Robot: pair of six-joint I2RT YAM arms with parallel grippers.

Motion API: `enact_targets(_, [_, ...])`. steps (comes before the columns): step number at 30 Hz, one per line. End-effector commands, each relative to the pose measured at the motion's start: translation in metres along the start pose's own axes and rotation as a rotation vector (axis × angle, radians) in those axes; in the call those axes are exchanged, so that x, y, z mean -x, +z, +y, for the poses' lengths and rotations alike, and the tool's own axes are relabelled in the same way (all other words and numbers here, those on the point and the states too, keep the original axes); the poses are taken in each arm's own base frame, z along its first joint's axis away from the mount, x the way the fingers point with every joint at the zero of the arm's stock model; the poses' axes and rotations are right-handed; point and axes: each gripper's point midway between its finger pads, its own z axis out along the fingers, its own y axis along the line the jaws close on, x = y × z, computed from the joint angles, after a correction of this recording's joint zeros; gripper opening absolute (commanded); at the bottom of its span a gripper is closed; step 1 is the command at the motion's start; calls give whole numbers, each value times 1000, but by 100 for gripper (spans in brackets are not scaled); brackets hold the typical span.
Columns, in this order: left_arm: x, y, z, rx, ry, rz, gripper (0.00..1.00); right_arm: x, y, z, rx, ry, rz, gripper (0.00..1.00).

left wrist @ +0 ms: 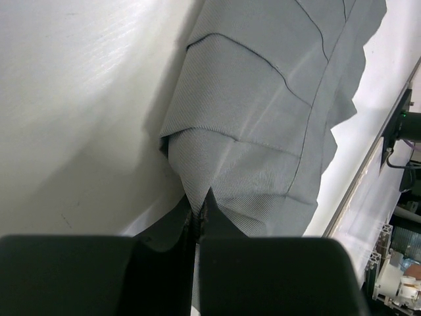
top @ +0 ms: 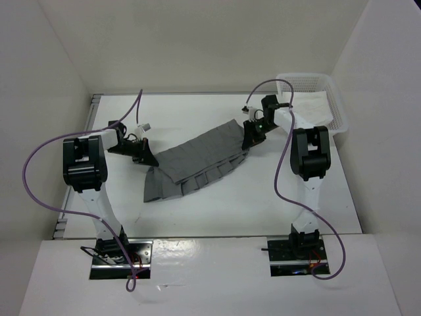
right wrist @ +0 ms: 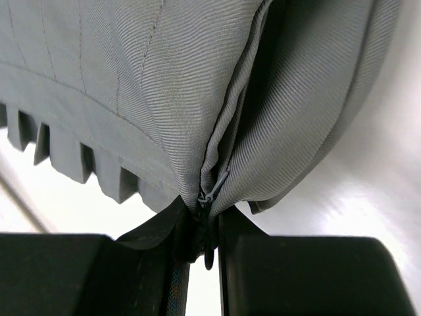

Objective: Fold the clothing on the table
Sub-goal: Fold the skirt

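The white table fills most of the top view, with a thin metal rail along its left edge. The grey pleated skirt lies at the middle of it, stretched on a slant from the near left to the far right between the two arms, its smooth band on the far side and its pleated hem fanned out toward the near edge. The left arm reaches in from the left and the right arm from the right, each trailing a purple cable. A white mesh basket sits at the far right corner with a white cloth in it, well apart from the skirt. The left gripper is at the skirt's left end; its wrist view shows the fingers pressed together on a pinched point of skirt. The right gripper is at the far right end; its wrist view shows the fingers clamped on a gathered fold of skirt, with a narrow gap between them filled by fabric. A small zip pull hangs just above that pinch
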Motion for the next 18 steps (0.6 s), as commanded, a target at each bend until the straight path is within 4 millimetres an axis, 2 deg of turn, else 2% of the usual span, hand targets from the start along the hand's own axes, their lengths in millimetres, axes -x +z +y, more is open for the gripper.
enact_targets(1, [14,-6,-6,-26,31,-32,0,38,-24,7,-123,-101,-42,2])
enact_targets(2, [20,-7,-6,-24,37,-36,0,40,-25,6,-163,-99,-33,1])
enact_targets(3, [25,-8,-8,-31,46,-45,0,52,-32,12,-187,-130,-57,0])
enact_targets(4, [29,-10,-8,-28,47,-51,0,55,-35,17,-207,-145,-55,0])
enact_targets(7, [39,-7,-11,-42,63,-55,0,64,-33,35,-290,-216,-37,0])
enact_targets(9, [41,-4,-6,-43,58,-51,0,68,-26,51,-323,-265,-23,0])
enact_targets(10, [42,-2,-10,-49,65,-43,0,67,-26,58,-331,-279,-16,0])
enact_targets(11, [40,0,-8,-51,48,-37,0,70,-21,70,-336,-321,-11,0])
enact_targets(13, [41,4,-11,-54,51,-33,0,71,-23,75,-397,-359,2,0])
enact_targets(14, [38,9,-12,-58,57,-28,0,71,-20,88,-405,-390,4,0])
enact_targets(16, [36,10,-10,-49,48,-25,0,70,-17,93,-436,-423,16,0])
enact_targets(18, [27,15,-5,-55,21,-6,0,74,-18,109,-452,-471,10,0])
